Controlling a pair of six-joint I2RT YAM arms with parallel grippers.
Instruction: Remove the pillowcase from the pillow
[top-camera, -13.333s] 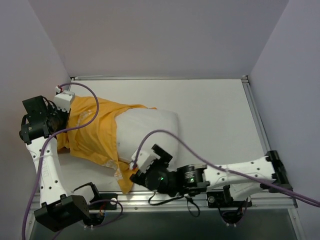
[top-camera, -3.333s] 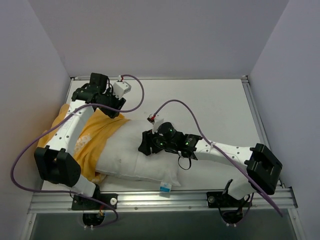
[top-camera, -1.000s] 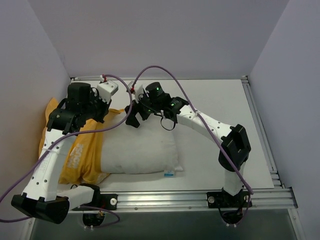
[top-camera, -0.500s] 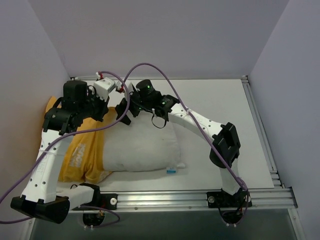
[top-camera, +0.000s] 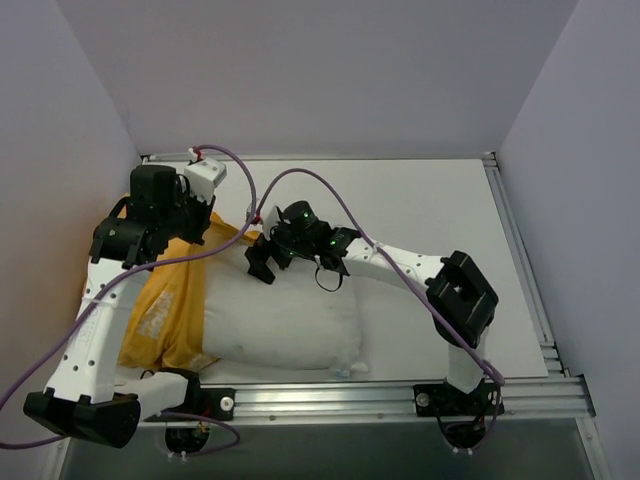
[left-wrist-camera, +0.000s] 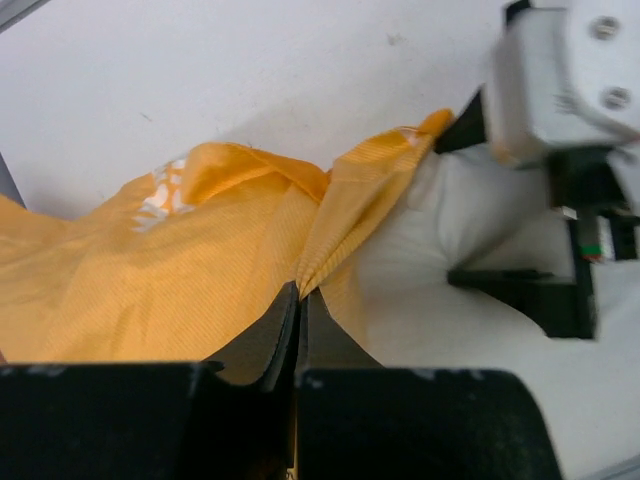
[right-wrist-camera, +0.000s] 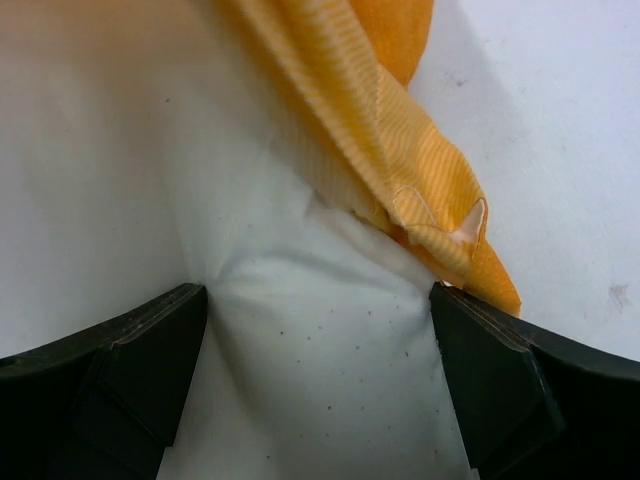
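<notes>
The white pillow (top-camera: 285, 318) lies across the table's left half, its left part still inside the orange pillowcase (top-camera: 160, 305). My left gripper (top-camera: 203, 233) is shut on a gathered fold of the pillowcase's open edge (left-wrist-camera: 330, 225), pinched at the fingertips (left-wrist-camera: 300, 292). My right gripper (top-camera: 261, 264) is open, its two fingers (right-wrist-camera: 130, 365) spread wide and pressed down on the pillow's bare far-left corner (right-wrist-camera: 310, 340), with the pillowcase's edge (right-wrist-camera: 400, 170) just beyond them. The pillow (left-wrist-camera: 440, 290) and the right gripper's fingers (left-wrist-camera: 530, 295) also show in the left wrist view.
A small blue tag (top-camera: 345, 371) sticks out at the pillow's near edge. A metal rail (top-camera: 350, 398) runs along the table's front. Purple cables (top-camera: 300, 178) loop above both arms. Walls close in on the left, back and right. Bare white table (top-camera: 430, 210) lies to the right.
My right gripper has come down and nearer, from above the pillow's far edge onto its far-left corner. The pillow has shifted slightly toward the front. My left gripper keeps its hold on the pillowcase.
</notes>
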